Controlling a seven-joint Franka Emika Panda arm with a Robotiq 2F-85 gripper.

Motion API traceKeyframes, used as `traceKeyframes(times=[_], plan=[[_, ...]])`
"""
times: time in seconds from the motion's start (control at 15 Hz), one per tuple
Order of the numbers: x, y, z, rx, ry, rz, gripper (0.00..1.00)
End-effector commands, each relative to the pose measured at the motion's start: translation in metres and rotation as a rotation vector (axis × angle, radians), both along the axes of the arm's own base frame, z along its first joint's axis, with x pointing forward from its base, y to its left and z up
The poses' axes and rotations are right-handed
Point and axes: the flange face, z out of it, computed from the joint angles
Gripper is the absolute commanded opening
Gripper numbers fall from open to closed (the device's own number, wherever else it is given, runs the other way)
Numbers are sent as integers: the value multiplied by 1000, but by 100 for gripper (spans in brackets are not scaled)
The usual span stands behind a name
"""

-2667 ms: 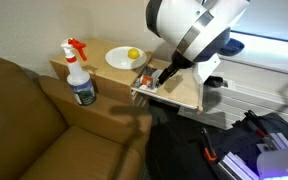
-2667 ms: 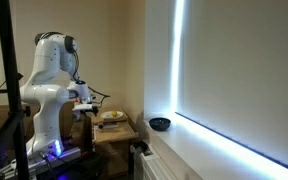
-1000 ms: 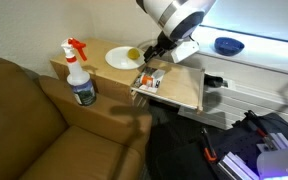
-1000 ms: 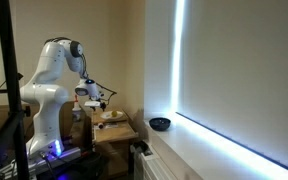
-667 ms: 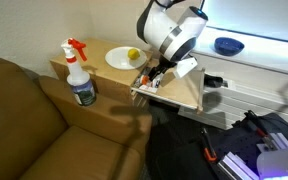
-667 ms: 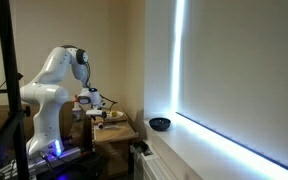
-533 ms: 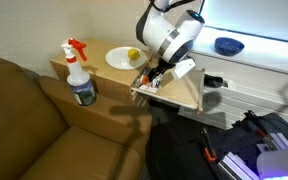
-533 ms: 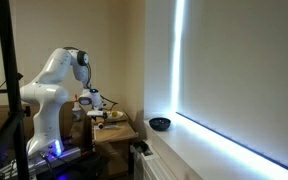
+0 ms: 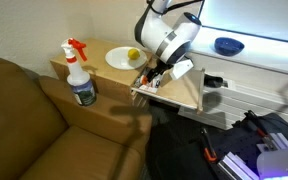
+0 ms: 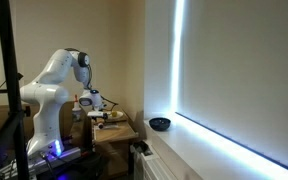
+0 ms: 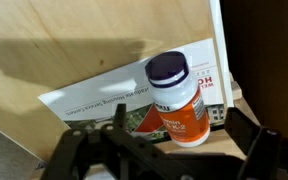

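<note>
Gripper (image 11: 176,150) hangs low over the wooden side table (image 11: 74,35), jaws wide apart, nothing clamped. In the wrist view 1 pill bottle (image 11: 174,100) w/ dark purple cap & orange label stands upright between the 2 fingers (image 11: 84,155), cap on top; there is a gap each side, so no pad is on it. The bottle rests on a printed leaflet (image 11: 94,100) that lies flat near the table's edge. In an exterior view the gripper (image 9: 152,76) sits at the near-left corner of the table (image 9: 184,92), right above the bottle & leaflet, which are too small there to make out in detail. Far-left of it is a white plate (image 9: 118,60) w/ 1 yellow lemon (image 9: 133,54) on it. Further left, a spray bottle (image 9: 80,72) w/ red trigger stands upright by the arm of the brown sofa (image 9: 19,120), well apart from the gripper. A blue bowl (image 9: 227,45) sits on the sill to the far right. In the other angle the white arm (image 10: 56,75) bends down over the table (image 10: 116,130), w/ the bowl (image 10: 160,124) right of it.
</note>
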Motion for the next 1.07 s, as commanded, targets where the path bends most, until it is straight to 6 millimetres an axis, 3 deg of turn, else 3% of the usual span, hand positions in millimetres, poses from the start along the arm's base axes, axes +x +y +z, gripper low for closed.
traceKeyframes(times=[0.0, 0.47, 0.8, 1.0], plan=[[13, 2, -9, 3, -9, 2, 100], [12, 5, -11, 9, -4, -6, 100], [6, -4, -42, -15, 46, -8, 100], [1, -6, -43, -16, 51, -16, 100]])
